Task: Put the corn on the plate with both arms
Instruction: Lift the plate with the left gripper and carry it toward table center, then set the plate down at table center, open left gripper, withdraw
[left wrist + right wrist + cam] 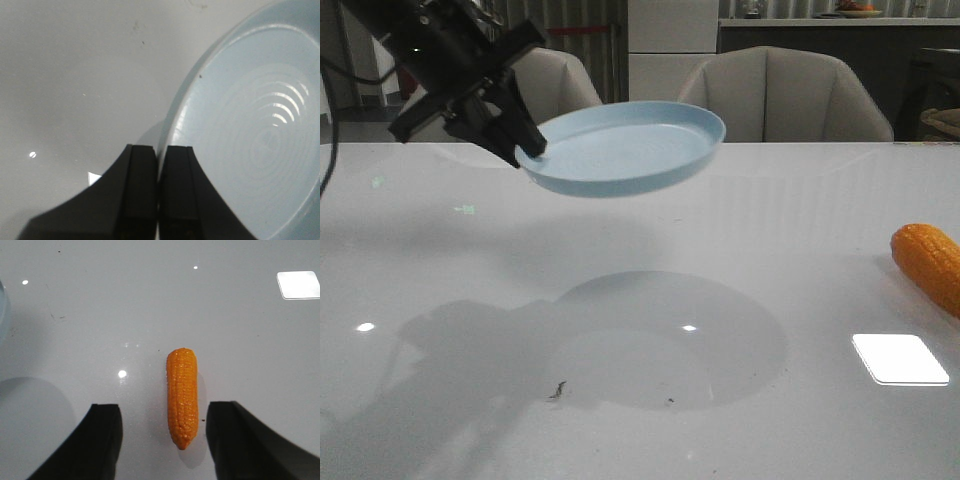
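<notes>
Pale blue, the plate point(625, 148) hangs tilted above the surface point(470, 260), its left rim pinched in my left gripper point(525, 145), so I'd level it while the part-open, empty right gripper point(162, 440) stays clear of the corn point(182, 396) lying far right.

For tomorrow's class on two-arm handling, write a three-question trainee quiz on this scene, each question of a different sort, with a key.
1. True or false: the round pale blue plastic plate rests on the white table.
2. What lies between the right gripper's jaws?
3. The left gripper holds the plate by its: A centre, B rim, C underside only.

Key:
1. False, it hangs in the air.
2. Nothing, the jaws are empty and well above the table.
3. B.
</notes>
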You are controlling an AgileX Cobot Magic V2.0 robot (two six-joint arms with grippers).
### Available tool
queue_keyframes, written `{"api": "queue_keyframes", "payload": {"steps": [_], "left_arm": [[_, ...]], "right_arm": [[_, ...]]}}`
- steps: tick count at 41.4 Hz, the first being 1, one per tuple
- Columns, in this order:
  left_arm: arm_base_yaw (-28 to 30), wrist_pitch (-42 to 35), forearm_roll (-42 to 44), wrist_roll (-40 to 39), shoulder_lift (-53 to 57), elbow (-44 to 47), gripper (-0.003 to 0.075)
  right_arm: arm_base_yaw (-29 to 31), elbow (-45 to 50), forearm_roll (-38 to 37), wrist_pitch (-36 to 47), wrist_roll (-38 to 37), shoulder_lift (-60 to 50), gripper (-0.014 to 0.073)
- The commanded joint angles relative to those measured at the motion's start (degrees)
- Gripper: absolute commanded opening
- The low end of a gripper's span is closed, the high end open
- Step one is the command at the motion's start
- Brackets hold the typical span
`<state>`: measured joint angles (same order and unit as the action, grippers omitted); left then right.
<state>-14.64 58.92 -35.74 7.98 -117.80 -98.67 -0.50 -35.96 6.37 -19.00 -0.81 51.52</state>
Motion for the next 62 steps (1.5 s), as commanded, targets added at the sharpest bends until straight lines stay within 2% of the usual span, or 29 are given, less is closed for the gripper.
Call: {"api": "queue_keyframes", "payload": {"steps": [1,17,22,28,32,38,44,48,56,62], "left_arm": [[-2.4,-0.7,0.0,-1.4,1.5,-2.0,0.0094],[-5.4,-1.0,3.9,-2.1,-4.7,-2.0,0.0103],[-5.4,-1.3,6.6,-2.1,-4.9,-2.0,0.0158],[-5.4,-0.8,9.6,-2.1,-4.9,-2.0,0.0267],[-5.3,1.3,9.6,-2.0,-4.9,-3.3,0.0284],[-4.5,6.5,9.6,-1.3,-4.8,-10.6,0.0284],[-3.0,12.0,9.8,-0.2,-4.4,-22.9,0.0284],[-1.8,12.0,11.2,-0.2,-3.4,-32.0,0.0283],[0.2,11.7,21.7,-0.2,-0.2,-47.7,0.0283],[1.1,10.6,30.2,-0.5,2.8,-53.4,0.0283]], "right_arm": [[0.1,-1.8,0.2,3.9,0.3,-0.3,0.0487],[0.1,-1.8,0.2,3.8,0.3,-0.3,0.0487],[0.1,-1.8,0.2,3.8,0.3,-0.3,0.0487],[0.1,-1.8,0.2,3.8,0.3,-0.3,0.0487],[0.1,-1.8,0.2,3.8,0.3,-0.3,0.0487],[0.1,-1.8,0.2,3.9,0.3,-0.3,0.0487],[0.1,-1.8,0.2,4.0,0.3,-0.3,0.0487],[0.1,-1.8,0.2,4.2,0.3,-0.3,0.0487],[0.1,-1.8,0.2,4.1,0.3,-0.3,0.0487],[0.1,-1.8,0.2,3.8,0.3,-0.3,0.0487]]}}
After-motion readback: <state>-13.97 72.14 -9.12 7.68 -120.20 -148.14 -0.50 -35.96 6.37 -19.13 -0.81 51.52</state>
